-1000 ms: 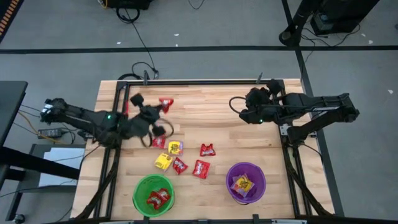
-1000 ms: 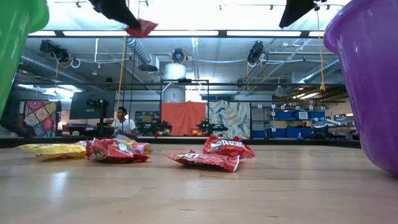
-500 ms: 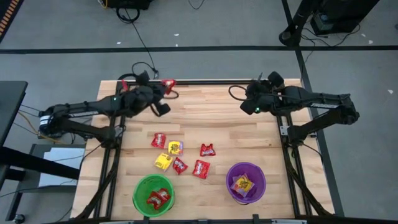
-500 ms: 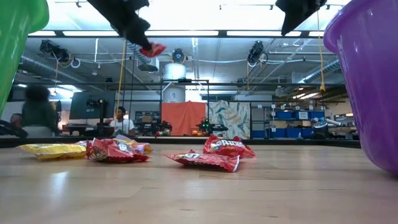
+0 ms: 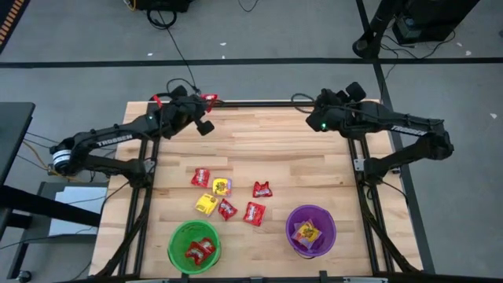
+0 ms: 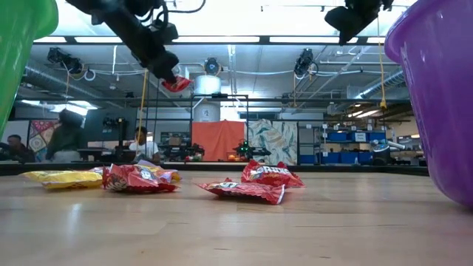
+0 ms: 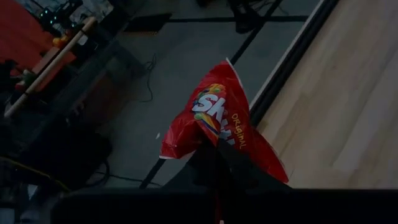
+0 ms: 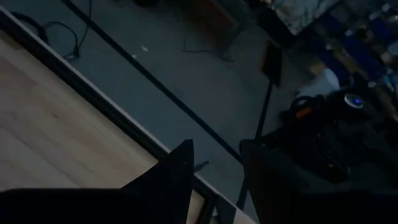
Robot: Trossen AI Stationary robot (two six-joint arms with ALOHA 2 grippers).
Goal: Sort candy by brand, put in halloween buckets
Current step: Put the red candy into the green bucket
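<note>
My left gripper [image 5: 203, 104] is high over the table's far edge, shut on a red candy packet [image 7: 214, 118], which also shows as a red packet [image 6: 177, 83] in the low view. Several loose packets lie flat mid-table, among them a red one [image 5: 201, 177], a yellow one [image 5: 222, 186] and another yellow one [image 5: 206, 203]. The green bucket [image 5: 193, 246] holds red packets. The purple bucket [image 5: 310, 229] holds a yellow one. Both buckets stand near the near edge. My right gripper [image 8: 214, 180] is open, raised at the far right [image 5: 338, 101], touching nothing. My left gripper pinches the red packet between its two fingers at one end of the wrapper [image 7: 219, 148]. The rest of the packet sticks out beyond the fingertips, crumpled. It is lifted clear of the table, over the far edge rail.
A black rail [image 5: 259, 102] runs along the table's far edge, with cables on the floor beyond. Bare wood [image 5: 275, 145] lies between the arms and the candy cluster. People and workshop furniture show in the room behind.
My left gripper, still shut on the red packet, has swung from above the bare wood past the candy cluster on the table's left half out to the far edge. My right gripper has also drawn toward the far edge. The packets on the table and both buckets have stayed put.
</note>
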